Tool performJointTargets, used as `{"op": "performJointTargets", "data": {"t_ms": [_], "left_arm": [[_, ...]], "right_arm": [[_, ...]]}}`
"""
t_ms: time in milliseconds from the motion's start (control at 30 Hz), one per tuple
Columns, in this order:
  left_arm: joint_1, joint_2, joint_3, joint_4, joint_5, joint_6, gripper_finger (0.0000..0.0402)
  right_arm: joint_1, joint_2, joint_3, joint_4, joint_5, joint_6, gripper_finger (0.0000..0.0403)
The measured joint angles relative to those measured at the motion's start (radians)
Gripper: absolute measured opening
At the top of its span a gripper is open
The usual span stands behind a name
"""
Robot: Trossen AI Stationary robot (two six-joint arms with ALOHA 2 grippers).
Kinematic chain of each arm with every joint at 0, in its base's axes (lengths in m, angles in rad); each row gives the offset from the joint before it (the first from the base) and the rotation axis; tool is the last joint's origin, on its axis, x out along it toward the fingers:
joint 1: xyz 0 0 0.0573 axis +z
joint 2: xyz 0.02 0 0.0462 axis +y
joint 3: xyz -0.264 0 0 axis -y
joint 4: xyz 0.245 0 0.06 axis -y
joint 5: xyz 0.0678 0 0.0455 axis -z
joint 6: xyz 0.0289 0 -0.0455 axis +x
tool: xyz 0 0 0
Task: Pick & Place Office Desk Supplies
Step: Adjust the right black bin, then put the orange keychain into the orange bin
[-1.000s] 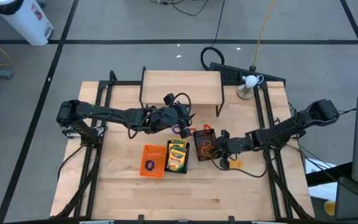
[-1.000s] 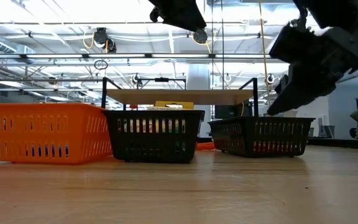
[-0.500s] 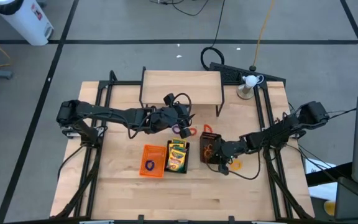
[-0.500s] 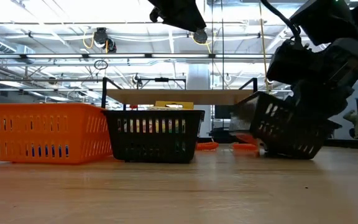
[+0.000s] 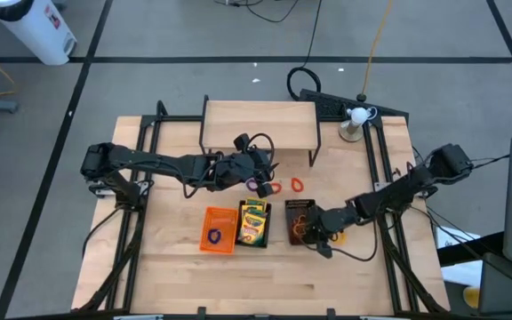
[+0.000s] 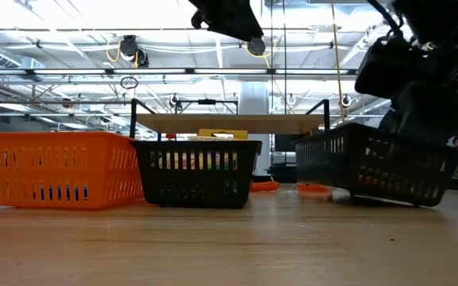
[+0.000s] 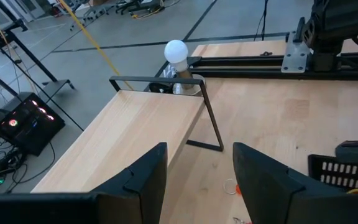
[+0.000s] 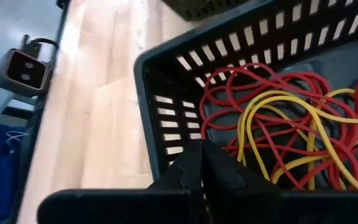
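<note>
Tray (image 5: 299,221), black, full of red and yellow bands (image 8: 278,118), sits tilted at the desk's (image 5: 238,276) right, near the crayon tray (image 5: 253,222). My right hand (image 5: 324,233), pinched on its rim, should lower it flat before letting go. My left hand (image 5: 258,165) waits near the center.

We count three mesh trays on the table (image 5: 176,267): one orange tray (image 5: 219,229) and two black ones, the middle black tray (image 5: 253,223) and the right black tray (image 5: 299,221). We see two crayon boxes (image 5: 253,222) in the middle black tray, one purple rubber band (image 5: 214,236) in the orange tray, and four loose bands on the wood, one purple loop (image 5: 264,188), two red loops and one yellow loop. The red and yellow bands (image 8: 284,118) in the right black tray are too tangled for us to count, and we count two arms, each with one end effector.
</note>
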Motion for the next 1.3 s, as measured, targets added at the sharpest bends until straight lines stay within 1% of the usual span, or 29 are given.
{"op": "performJointTargets", "data": {"t_ms": [100, 300, 367, 467, 600, 700, 767, 867, 967, 1133, 1300], "left_arm": [[0.0, 0.0, 0.0, 0.0, 0.0, 0.0, 0.0184], [0.0, 0.0, 0.0, 0.001, 0.0, 0.0, 0.0184], [0.0, 0.0, 0.0, 0.001, 0.0, 0.0, 0.0184], [0.0, 0.0, 0.0, 0.001, 0.0, 0.0, 0.0184], [0.0, 0.0, 0.0, -0.008, 0.008, -0.001, 0.0184], [0.004, 0.0, 0.0, -0.038, 0.071, -0.01, 0.0184], [0.007, 0.0, 0.0, -0.055, 0.104, -0.035, 0.0184], [0.014, 0.0, 0.0, -0.079, 0.123, -0.056, 0.0184], [0.021, 0.0, 0.0, -0.092, 0.124, -0.07, 0.0184], [0.021, 0.0, 0.0, -0.115, 0.125, -0.071, 0.0184], [0.021, 0.0, 0.0, -0.145, 0.125, -0.071, 0.0184]], "right_arm": [[0.026, 0.0, 0.0, 0.037, -0.002, 0.022, 0.0], [0.068, 0.0, 0.0, 0.145, 0.008, 0.004, 0.0], [0.07, 0.0, 0.0, 0.179, 0.045, -0.03, 0.0], [0.061, 0.0, 0.0, 0.238, 0.131, -0.11, 0.0], [0.034, -0.031, 0.0, 0.274, 0.245, -0.256, 0.0], [-0.004, -0.095, 0.001, 0.218, 0.324, -0.325, 0.0], [-0.041, -0.147, 0.001, 0.152, 0.351, -0.354, 0.0005], [-0.109, -0.231, 0.001, 0.019, 0.35, -0.368, 0.0023], [-0.181, -0.287, 0.001, -0.088, 0.35, -0.382, 0.0051], [-0.286, -0.299, 0.001, -0.214, 0.344, -0.422, 0.011], [-0.364, -0.272, 0.001, -0.248, 0.343, -0.473, 0.0157]]}}
